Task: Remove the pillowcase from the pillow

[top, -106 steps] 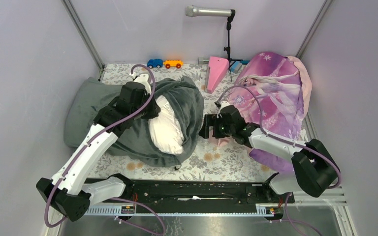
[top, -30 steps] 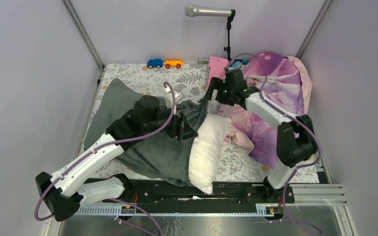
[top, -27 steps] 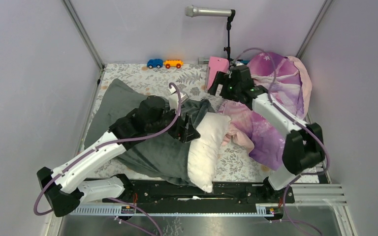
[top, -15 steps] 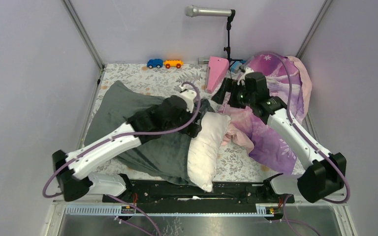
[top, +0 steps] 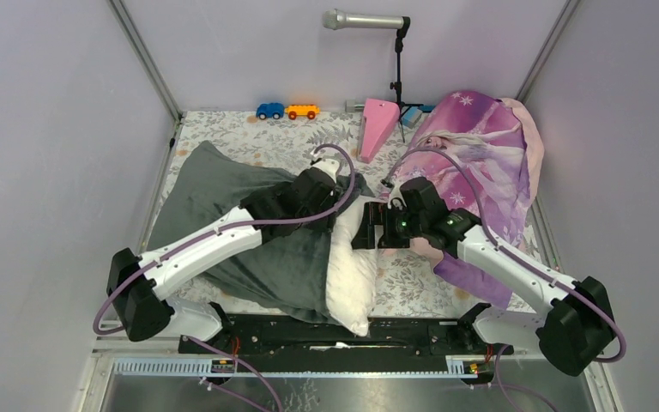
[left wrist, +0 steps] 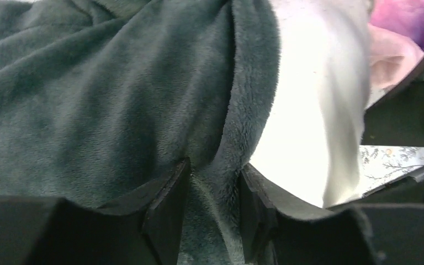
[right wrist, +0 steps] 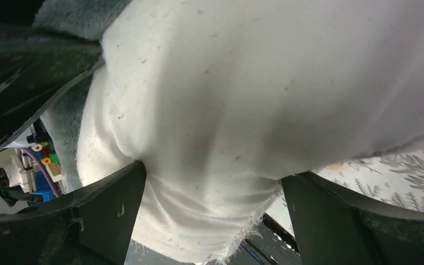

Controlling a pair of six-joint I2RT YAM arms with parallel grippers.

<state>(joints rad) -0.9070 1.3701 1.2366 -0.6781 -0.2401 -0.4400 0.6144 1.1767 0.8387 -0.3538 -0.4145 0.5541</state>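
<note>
My left claw (left wrist: 210, 218) pinches the hem of the pillowcase (left wrist: 105, 105), right where it meets the pillow (left wrist: 314, 110). My right claw (right wrist: 212, 212) is spread wide, the pillow's end bulging into the gap. The pillowcase is dark grey-green, fleecy and rumpled, lying on the left of the desk (top: 249, 129). The plain white pillow sticks half out of it, toward the near edge.

No text, label, brand, number or sign can be read in any view — the purple-pink fabric (top: 480, 154) carries only a printed figure, no lettering.
</note>
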